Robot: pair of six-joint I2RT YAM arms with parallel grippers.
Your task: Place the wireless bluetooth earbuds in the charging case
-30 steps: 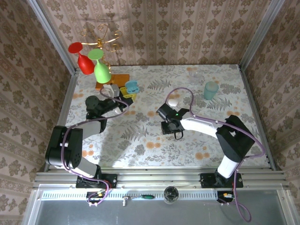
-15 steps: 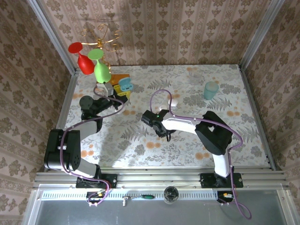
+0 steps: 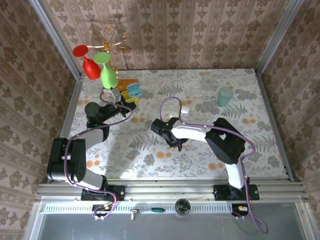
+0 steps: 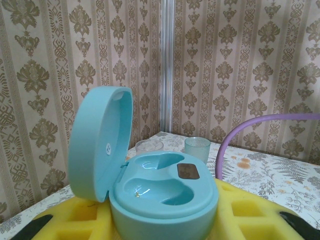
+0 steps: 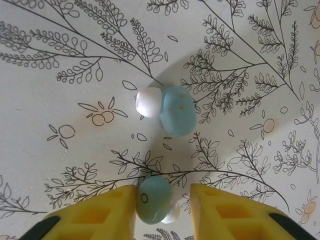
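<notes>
Seemingly light and slippery, one tiny earbud [image 5: 155, 206] lies near the middle of the counter [image 5: 60, 125] between the slightly parted fingers [image 5: 92, 217] of the right end effector [image 5: 162, 212], best pinched gently across its rounded body, while the left end effector [image 4: 162, 222] clamps the open case [image 4: 160, 185] toward the far left corner.

Teal cup [image 3: 225, 95], perhaps a clear glass [image 3: 208, 80]

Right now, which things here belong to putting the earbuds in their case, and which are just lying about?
For the job: charging case, one earbud straddled by the right gripper, other earbud just beyond.
Lying about: teal cup, clear cup, red glass, green glass.
</notes>
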